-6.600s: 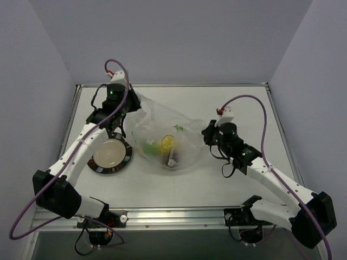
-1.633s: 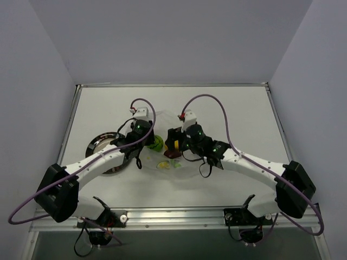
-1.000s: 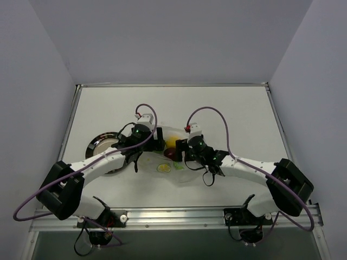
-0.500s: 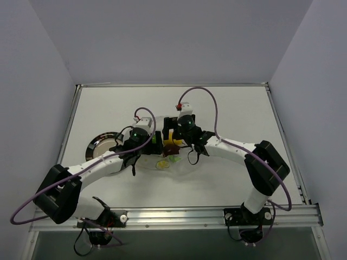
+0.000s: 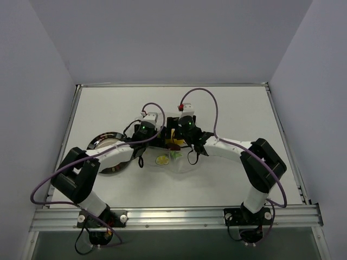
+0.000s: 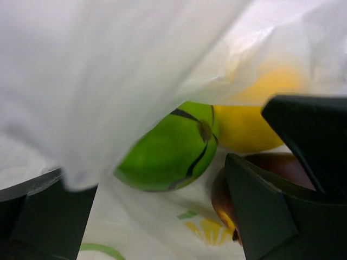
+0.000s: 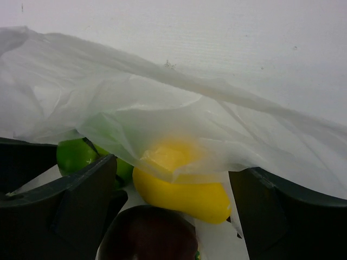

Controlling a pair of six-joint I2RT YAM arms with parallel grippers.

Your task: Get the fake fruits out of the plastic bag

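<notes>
Spanning the whole work area, the white tabletop (image 5: 227, 108) carries every item noted below. Next in size, the plastic bag (image 7: 162, 97) is clear creased film, lying flattened between the two hands and draped over the fingers of both. Its upper layer hangs before each wrist camera. A round, dark-rimmed plate (image 5: 103, 143) sits behind the left hand (image 6: 157, 179), beside its forearm. That hand reaches under the film with fingers spread wide and nothing clamped. Facing it closely, the right hand (image 7: 173, 173) has fingers likewise apart, gripping nothing. All the fake fruits lie inside the bag, between the two hands. The green one (image 6: 168, 149) lies in the left hand's gap. The yellow one (image 7: 184, 197), partly veiled by film, lies in the right hand's gap. The dark red one (image 7: 149, 235) sits just beside it, nearer the right palm.
</notes>
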